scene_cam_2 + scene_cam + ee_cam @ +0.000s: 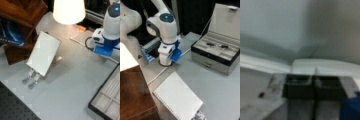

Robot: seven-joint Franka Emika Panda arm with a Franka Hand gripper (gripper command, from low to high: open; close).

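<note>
Seemingly shut, end effector [314,82] — at white cord.

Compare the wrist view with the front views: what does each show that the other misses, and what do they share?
Only the wrist view shows the gripper from close up over a pale surface. Only the front views show the white spiral-bound notebook, the glowing white lampshade and the brown wooden block. A front view and the wrist view share the white cord, seen blurred in the wrist view.
</note>
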